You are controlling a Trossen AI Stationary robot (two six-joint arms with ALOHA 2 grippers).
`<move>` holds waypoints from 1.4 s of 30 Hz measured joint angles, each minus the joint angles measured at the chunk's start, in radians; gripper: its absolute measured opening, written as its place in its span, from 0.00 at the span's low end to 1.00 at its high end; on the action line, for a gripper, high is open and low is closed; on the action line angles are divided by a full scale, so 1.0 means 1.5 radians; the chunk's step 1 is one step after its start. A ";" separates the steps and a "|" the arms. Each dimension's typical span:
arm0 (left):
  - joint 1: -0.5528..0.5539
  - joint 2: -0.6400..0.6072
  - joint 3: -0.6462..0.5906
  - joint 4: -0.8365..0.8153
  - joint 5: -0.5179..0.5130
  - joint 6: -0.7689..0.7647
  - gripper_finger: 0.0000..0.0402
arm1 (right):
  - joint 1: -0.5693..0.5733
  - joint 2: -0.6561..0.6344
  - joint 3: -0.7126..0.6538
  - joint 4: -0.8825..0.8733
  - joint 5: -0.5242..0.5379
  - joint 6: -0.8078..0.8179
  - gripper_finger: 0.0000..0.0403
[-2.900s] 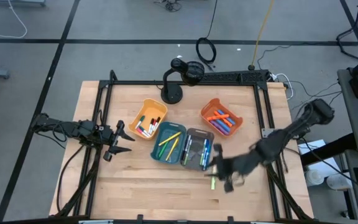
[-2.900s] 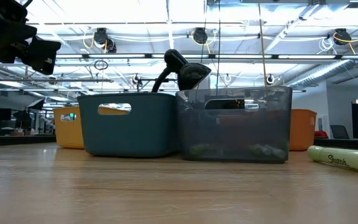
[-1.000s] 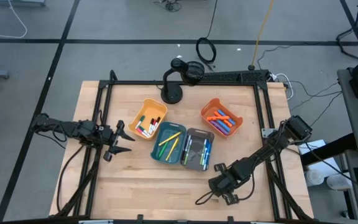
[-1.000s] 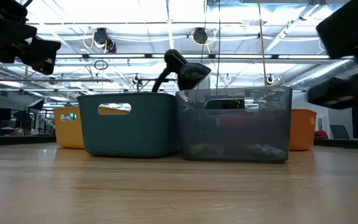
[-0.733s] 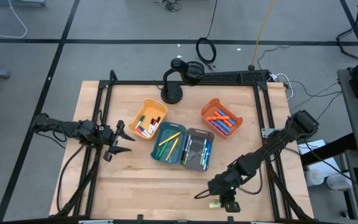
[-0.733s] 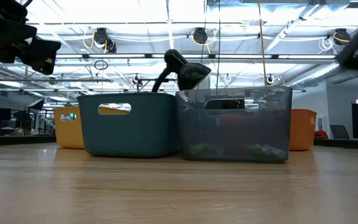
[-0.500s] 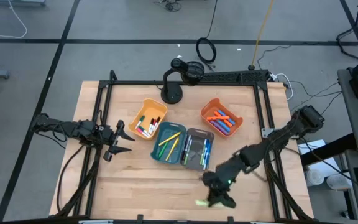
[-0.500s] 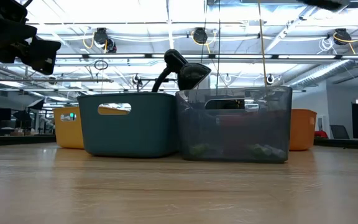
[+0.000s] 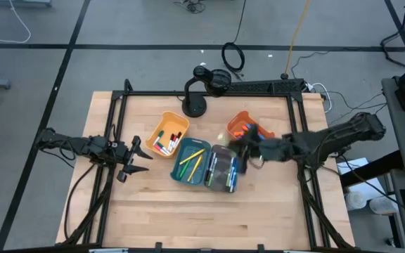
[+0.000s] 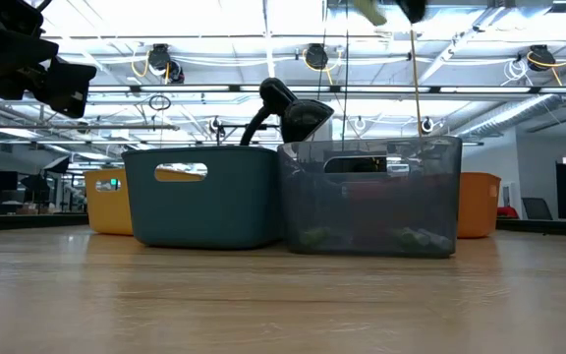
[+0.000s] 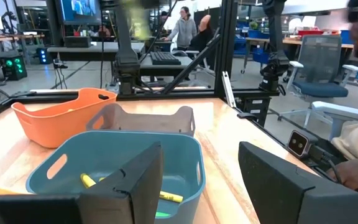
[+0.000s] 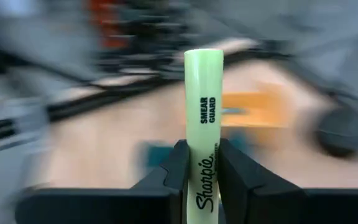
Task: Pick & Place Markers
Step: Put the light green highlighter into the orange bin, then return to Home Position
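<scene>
My right gripper (image 9: 234, 146) hangs high over the grey bin (image 9: 222, 169) and the orange bin (image 9: 250, 132), shut on a pale green marker (image 12: 203, 118). In the low view the marker (image 10: 367, 10) and the gripper (image 10: 409, 8) show at the top edge, well above the bins. More markers lie in the yellow bin (image 9: 168, 135), the teal bin (image 9: 190, 161), the grey bin and the orange bin. My left gripper (image 9: 140, 158) waits open at the table's left, level, facing the teal bin (image 11: 123, 168). My right gripper pinches the pale green marker's barrel (image 12: 202, 163) between its two fingers (image 12: 174, 165), on the printed part. The marker's flat end (image 12: 204, 56) sticks out well past the fingers. The marker is lifted clear, high above the bins.
The four bins stand close together mid-table. A black stand with a lamp-like head (image 9: 201, 88) rises at the far edge behind them. Bare wood lies along the near edge (image 9: 188, 218) and at the right front.
My right gripper has risen from the table's near right part with the green marker, swung toward the far edge and come over the grey and orange bins, its wrist turning on the way. It has climbed past the top of the low view.
</scene>
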 joint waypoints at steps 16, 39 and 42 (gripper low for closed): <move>0.000 0.000 0.000 0.000 0.000 0.000 0.53 | -0.326 -0.072 -0.111 -0.339 -0.085 0.022 0.11; 0.000 0.000 0.000 0.000 0.000 0.000 0.53 | -0.368 -0.159 -0.239 -0.184 -0.234 -0.023 0.40; 0.000 0.000 0.000 0.000 0.000 0.000 0.53 | -0.368 -0.234 -0.239 -0.218 -0.307 -0.041 0.39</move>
